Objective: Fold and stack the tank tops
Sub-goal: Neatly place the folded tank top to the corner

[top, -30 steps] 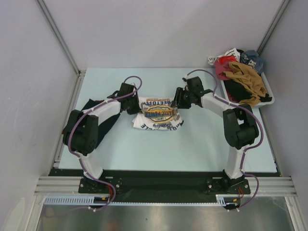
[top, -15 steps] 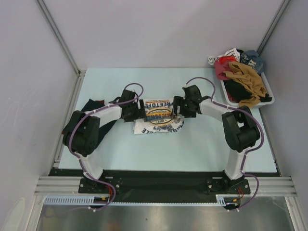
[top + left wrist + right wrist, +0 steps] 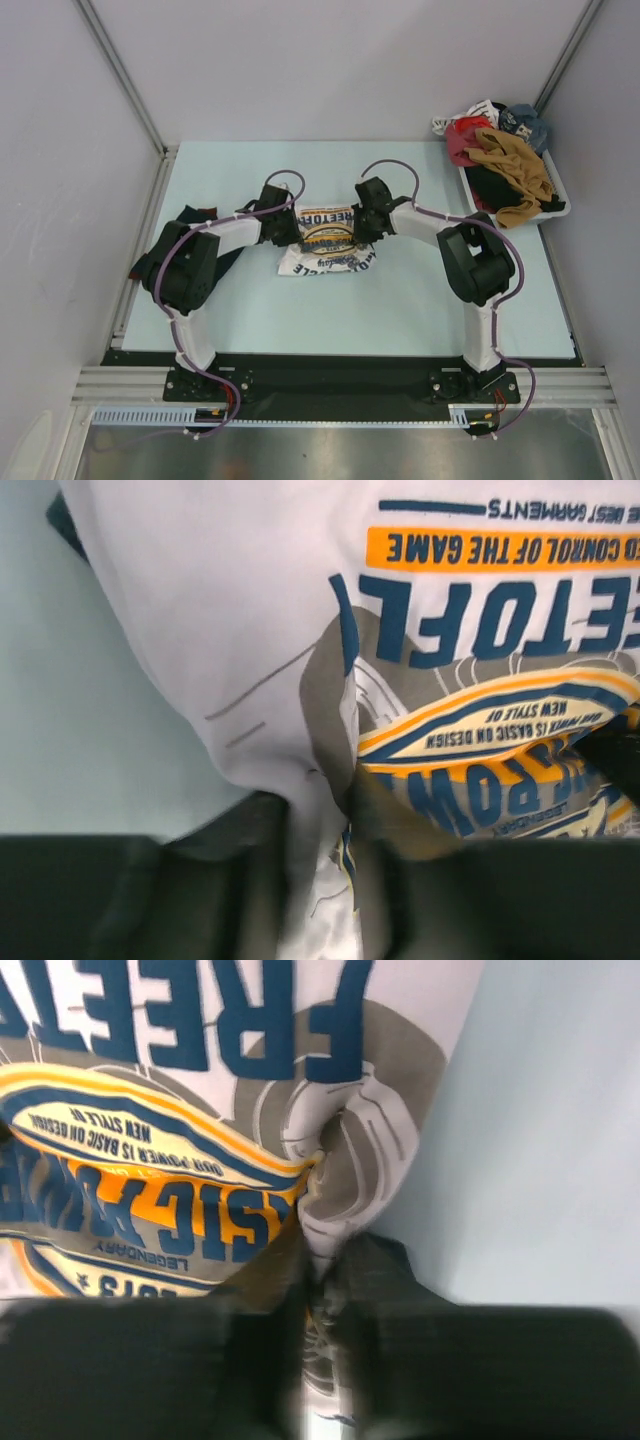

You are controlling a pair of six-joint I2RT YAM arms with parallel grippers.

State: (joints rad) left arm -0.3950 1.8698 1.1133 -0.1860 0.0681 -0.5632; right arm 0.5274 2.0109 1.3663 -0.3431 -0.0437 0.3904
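On the pale blue table point(image 3: 420, 300), the left gripper point(image 3: 289, 229) and right gripper point(image 3: 359, 226) each pinch the white top point(image 3: 328, 252), so they should lift together, evenly.

- The top external camera is looking down from above and behind the arms point(image 3: 215, 240), taking in the whole table point(image 3: 400, 300) from afar.
- Both wrist cameras are facing past their own fingers point(image 3: 240, 880), very close to the white tank top point(image 3: 320, 258), sharing its print with the overhead view.

White arms point(image 3: 225, 235), black joints point(image 3: 185, 268) — purple cables point(image 3: 385, 165) looping alongside.
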